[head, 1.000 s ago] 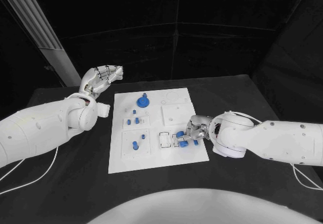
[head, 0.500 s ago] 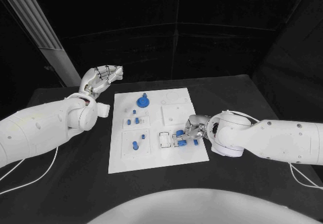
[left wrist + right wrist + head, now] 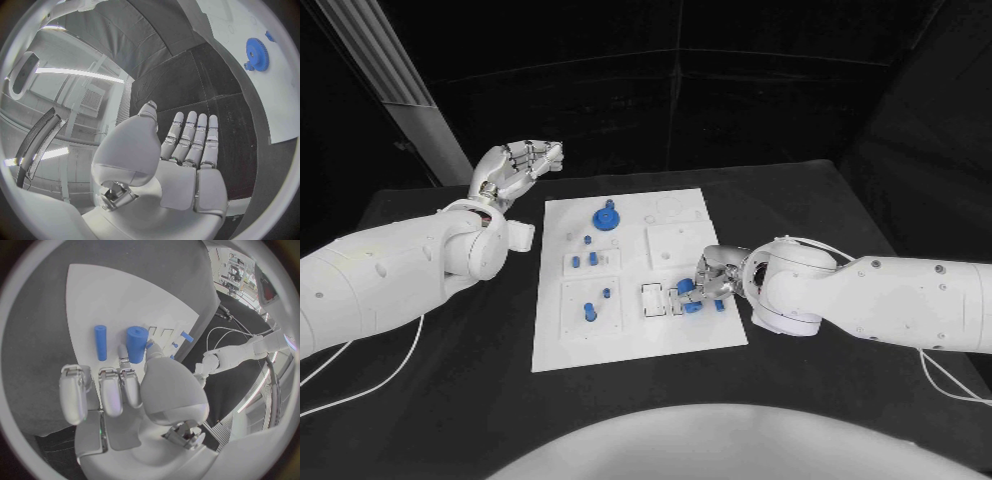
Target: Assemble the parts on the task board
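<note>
The white task board (image 3: 625, 340) lies in the middle of the black table. My right hand (image 3: 714, 273) rests over its near right part and pinches a thick blue cylinder (image 3: 687, 291) between thumb and a finger; the right wrist view shows the cylinder (image 3: 137, 343) upright on the board (image 3: 119, 300). A thin blue peg (image 3: 100, 342) stands upright beside it, also seen as the peg (image 3: 720, 305). My left hand (image 3: 516, 166) is raised beyond the board's far left corner, fingers straight and holding nothing (image 3: 187, 150). A blue gear (image 3: 604, 217) stands at the board's far side.
Several small blue parts (image 3: 590, 310) stand in the board's left column. Rectangular slots (image 3: 653, 298) lie just left of the held cylinder. A cable (image 3: 358, 385) runs over the table at the near left. The gear (image 3: 255, 50) shows on the board in the left wrist view.
My right hand has shifted the blue cylinder slightly toward the far side of the board. The thin peg and the left hand have stayed put.
</note>
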`<state>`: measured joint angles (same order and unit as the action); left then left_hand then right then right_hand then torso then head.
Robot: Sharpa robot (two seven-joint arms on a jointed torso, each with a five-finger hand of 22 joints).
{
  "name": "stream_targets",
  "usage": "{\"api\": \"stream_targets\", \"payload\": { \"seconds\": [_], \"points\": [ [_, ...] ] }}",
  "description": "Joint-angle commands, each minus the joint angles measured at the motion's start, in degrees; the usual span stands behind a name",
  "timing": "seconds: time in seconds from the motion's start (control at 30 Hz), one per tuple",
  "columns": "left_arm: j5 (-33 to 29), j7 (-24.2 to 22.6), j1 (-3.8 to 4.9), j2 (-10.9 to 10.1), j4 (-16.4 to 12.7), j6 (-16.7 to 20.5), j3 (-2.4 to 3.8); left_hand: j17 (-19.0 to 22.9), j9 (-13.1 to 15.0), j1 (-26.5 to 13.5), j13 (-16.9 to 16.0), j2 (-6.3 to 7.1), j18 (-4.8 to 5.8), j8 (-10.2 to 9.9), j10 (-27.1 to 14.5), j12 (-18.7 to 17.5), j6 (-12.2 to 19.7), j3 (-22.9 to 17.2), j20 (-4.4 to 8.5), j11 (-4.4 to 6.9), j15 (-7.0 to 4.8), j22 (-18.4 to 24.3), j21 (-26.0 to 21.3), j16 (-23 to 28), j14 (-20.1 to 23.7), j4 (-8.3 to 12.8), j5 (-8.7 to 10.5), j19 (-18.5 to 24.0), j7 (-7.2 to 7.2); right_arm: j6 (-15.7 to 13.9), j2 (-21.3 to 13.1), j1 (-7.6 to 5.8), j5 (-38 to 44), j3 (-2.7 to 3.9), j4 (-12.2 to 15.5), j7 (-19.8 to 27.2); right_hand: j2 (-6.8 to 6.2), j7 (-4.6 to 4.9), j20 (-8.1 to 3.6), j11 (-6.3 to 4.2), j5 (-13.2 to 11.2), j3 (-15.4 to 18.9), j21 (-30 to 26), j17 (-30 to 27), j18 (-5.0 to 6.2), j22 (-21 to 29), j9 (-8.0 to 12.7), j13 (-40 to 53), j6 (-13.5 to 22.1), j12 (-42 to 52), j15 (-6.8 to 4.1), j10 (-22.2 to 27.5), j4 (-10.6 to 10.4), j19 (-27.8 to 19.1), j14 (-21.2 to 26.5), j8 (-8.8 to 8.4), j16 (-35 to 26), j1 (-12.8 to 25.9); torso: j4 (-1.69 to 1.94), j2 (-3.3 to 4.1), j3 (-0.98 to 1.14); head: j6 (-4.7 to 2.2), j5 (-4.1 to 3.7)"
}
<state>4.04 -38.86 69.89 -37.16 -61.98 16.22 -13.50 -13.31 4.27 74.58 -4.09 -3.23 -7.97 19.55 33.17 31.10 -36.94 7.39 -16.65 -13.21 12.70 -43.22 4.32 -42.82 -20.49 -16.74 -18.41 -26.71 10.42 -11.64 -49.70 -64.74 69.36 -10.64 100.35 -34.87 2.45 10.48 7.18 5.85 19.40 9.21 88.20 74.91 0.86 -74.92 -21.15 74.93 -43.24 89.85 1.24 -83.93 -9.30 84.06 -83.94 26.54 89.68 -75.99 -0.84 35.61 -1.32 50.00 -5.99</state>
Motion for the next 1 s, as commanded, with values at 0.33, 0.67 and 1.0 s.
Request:
{"api": "stream_targets", "payload": {
  "seconds": [0.33,0.67,1.0],
  "points": [
    [-0.07,-10.97,0.08,-0.04,-0.02,-0.83,0.02,0.12,-0.08,0.39,0.1,-0.33,1.05,0.36,-0.26,0.39,0.38,0.43,0.0,0.03,0.02,0.07,-0.23,-0.36,0.27,0.01,-0.24,-0.22,4.68,0.16,-0.67,0.66,-0.29,-0.61,0.14,0.6,1.59,-0.37,0.46,0.0,2.91,-8.62,0.32,15.09,-0.49,-14.6,13.98,15.07,-3.52,0.15,0.57,-6.07,5.63,5.28,-6.06,-8.63,0.32,-5.84,0.02,0.01,0.02,0.0,0.01],
    [-0.07,-10.83,0.07,-0.01,0.05,-0.96,0.02,0.15,-0.08,0.39,0.1,-0.34,1.05,0.39,-0.26,0.42,0.38,0.45,0.0,0.03,0.02,0.07,-0.23,-0.38,0.27,0.01,-0.24,-0.22,4.68,-2.15,-1.39,0.66,-1.99,-0.61,0.47,2.22,0.04,-1.05,0.18,-0.6,2.04,-13.04,0.35,15.09,-0.49,-14.6,15.08,15.07,-7.35,0.15,0.24,-6.07,6.72,5.27,-6.06,-10.33,0.32,-3.36,-0.01,0.0,0.0,0.0,0.11],
    [-0.07,-10.73,0.06,-0.07,0.02,-1.01,0.02,0.19,-0.08,0.38,0.1,-0.35,1.06,0.43,-0.26,0.46,0.37,0.49,0.0,0.03,0.02,0.08,-0.24,-0.42,0.27,0.0,-0.23,-0.2,4.68,-5.15,-2.41,0.66,-5.67,-0.61,1.26,3.78,-1.2,-1.7,-0.23,-1.17,1.38,-15.66,0.41,15.09,-0.51,-14.62,15.47,15.07,-10.08,0.15,-0.23,-6.07,7.91,5.3,-6.06,-11.39,0.32,-2.47,-0.03,-0.02,0.0,0.0,0.31]
  ]
}}
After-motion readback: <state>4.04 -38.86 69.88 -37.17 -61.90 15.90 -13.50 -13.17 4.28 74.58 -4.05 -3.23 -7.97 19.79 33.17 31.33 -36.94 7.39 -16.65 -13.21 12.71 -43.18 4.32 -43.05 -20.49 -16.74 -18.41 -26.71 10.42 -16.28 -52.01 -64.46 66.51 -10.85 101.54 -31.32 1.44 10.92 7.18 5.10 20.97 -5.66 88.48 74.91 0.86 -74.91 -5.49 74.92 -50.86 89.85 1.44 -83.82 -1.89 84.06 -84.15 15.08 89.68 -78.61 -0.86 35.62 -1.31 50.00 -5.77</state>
